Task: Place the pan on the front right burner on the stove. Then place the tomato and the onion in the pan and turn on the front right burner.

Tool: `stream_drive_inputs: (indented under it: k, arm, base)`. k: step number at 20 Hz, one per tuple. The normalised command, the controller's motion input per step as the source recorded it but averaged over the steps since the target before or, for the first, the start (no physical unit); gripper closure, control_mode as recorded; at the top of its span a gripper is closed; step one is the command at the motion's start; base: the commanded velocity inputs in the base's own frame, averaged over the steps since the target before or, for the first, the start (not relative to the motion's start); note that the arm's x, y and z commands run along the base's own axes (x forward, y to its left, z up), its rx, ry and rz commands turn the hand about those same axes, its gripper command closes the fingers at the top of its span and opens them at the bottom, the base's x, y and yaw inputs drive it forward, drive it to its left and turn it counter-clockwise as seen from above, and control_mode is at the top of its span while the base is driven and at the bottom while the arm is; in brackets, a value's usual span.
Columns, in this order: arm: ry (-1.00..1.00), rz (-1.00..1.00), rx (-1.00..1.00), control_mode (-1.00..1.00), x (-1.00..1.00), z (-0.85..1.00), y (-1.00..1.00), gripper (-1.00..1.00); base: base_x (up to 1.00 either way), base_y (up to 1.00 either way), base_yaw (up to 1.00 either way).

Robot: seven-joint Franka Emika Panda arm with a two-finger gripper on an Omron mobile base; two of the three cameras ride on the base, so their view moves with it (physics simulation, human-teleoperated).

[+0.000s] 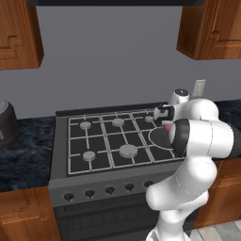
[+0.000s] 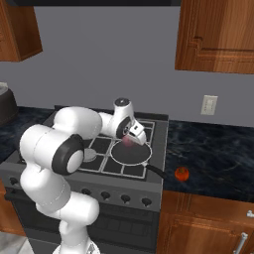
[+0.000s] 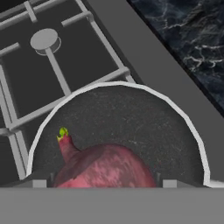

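The pan (image 2: 131, 152) sits on the stove (image 1: 61, 155) at front right. The onion (image 3: 105, 168) hangs between the gripper (image 2: 130, 140)'s spread fingers over it. The tomato (image 2: 181, 173) waits on the right counter (image 2: 213, 154). Risk: a released onion could roll against the rim.

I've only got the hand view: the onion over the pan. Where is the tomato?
Observer: The tomato lies on the counter, just right of the stove.
Operator: Which corner of the stove is the pan on?
Observer: The pan sits at the front right corner of the grates.
Operator: Where does its handle point?
Observer: The handle sticks out over the stove's front right edge, towards the tomato.
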Motion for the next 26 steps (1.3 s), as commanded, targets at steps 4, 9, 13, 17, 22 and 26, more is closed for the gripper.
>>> stream_drive_inputs:
  k: [4,9,13,17,22,26]
  arm:
    - [0.02,0.00,0.00,-1.00,0.00,-0.24,0.10,1.00]
    - [0.04,0.00,0.00,-1.00,0.00,-0.28,0.03,1.00]
    - [0.04,0.00,0.00,-1.00,0.01,-0.22,0.03,1.00]
    - [0.04,0.00,0.00,-1.00,0.00,-0.13,0.15,-1.00]
    - [0.01,0.00,0.00,-1.00,0.00,0.00,0.05,-1.00]
    - [0.00,0.00,0.00,-1.00,0.00,0.01,0.00,-1.00]
  base:
    - [0.00,0.00,0.00]
    - [0.00,0.00,0.00]
    - [0.00,0.00,0.00]
    - [0.00,0.00,0.00]
    - [0.00,0.00,0.00]
    - [0.00,0.00,0.00]
